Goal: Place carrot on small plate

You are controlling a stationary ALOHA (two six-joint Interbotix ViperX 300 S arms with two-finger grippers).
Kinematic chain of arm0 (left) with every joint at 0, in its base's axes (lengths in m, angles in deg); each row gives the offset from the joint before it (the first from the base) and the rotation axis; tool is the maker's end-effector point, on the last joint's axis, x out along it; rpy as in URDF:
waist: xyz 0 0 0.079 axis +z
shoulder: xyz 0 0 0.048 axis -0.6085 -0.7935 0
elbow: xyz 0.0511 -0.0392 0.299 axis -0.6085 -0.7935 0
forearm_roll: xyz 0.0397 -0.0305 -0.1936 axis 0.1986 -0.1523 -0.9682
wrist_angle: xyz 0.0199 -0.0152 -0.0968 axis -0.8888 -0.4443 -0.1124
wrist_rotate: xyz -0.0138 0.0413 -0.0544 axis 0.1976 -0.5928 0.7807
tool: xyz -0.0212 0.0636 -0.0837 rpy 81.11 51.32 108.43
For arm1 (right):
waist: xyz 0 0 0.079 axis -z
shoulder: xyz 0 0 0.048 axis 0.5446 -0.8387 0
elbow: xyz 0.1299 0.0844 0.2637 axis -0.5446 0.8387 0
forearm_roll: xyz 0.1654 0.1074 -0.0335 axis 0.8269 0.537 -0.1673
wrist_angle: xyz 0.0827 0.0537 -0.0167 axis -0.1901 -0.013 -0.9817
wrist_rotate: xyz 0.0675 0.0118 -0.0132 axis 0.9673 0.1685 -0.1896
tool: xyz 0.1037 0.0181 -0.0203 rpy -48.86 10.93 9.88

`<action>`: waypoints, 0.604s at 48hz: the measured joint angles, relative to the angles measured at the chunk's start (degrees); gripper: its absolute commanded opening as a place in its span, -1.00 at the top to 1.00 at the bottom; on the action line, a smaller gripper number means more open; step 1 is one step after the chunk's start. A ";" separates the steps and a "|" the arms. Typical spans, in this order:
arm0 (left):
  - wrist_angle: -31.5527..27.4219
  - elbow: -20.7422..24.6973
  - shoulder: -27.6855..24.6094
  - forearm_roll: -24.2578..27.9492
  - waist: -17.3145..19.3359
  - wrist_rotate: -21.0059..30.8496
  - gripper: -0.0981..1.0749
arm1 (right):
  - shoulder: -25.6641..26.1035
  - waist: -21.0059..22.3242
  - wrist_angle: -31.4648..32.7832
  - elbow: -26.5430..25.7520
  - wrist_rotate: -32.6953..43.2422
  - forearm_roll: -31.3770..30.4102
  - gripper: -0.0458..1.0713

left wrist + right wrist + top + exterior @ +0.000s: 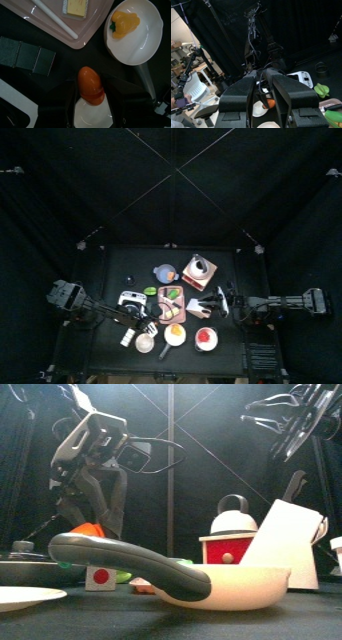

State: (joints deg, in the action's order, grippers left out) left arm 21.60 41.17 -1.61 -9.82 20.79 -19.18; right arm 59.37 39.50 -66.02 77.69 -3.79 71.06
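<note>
The orange carrot [91, 85] lies between the jaws of my left gripper [93, 96], its lower end over the small plate [90, 115], a white dish. The jaws are closed on the carrot, holding it. From the front, the carrot [87, 531] shows under the left arm at the left, above table level. Seen from above, the small plate [144, 342] is near the front edge, left of centre. My right gripper [264, 75] rests at the table's right side with its jaws somewhat apart and nothing in them.
A larger white frying pan with a yellow pepper sits beside the carrot. A pink tray [40, 12] holds a white stick and a yellow block. Grey blocks [27, 55] lie close by. The pan [160, 574], a red-and-white kettle [231, 534] and a white box [287, 544] stand up front.
</note>
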 measured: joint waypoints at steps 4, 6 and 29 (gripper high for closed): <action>0.00 -0.35 0.44 -0.09 -0.09 0.00 -0.26 | 0.00 0.00 0.00 -0.09 0.00 0.00 -0.26; -0.09 -0.53 0.88 -0.09 -0.53 -0.09 -0.26 | 0.00 0.00 0.00 -0.09 0.00 0.00 -0.26; 1.58 -5.01 5.98 -7.21 -7.12 -1.23 -0.26 | 0.00 1.93 0.00 -0.09 -0.62 -1.32 -0.26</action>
State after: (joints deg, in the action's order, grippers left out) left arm 23.18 36.16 4.37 -17.03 13.67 -20.42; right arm 59.37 41.44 -66.02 77.61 -4.40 69.74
